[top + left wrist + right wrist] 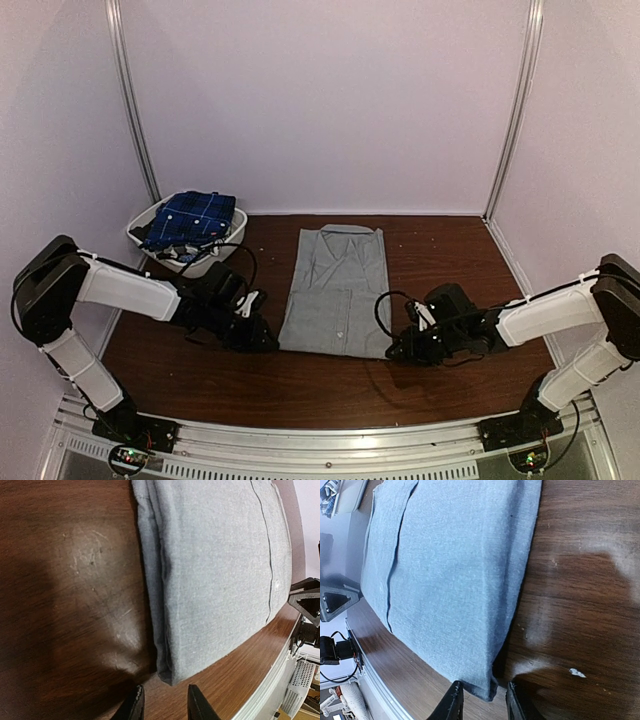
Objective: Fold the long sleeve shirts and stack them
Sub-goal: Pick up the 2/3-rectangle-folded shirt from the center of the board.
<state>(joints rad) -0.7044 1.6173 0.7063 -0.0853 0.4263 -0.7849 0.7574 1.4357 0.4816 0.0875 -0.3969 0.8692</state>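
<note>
A plain grey long sleeve shirt lies on the brown table, folded into a long strip with the collar at the far end. My left gripper is low at the shirt's near left corner. In the left wrist view the gripper is open and the corner lies just ahead of the fingertips. My right gripper is at the near right corner. In the right wrist view it is open, with the corner between the fingertips. A dark blue plaid shirt lies in the basket.
The white oval basket stands at the back left of the table. The table's near edge with its metal rail runs on the near side of both grippers, beyond a strip of bare table. Pale walls enclose the table on three sides.
</note>
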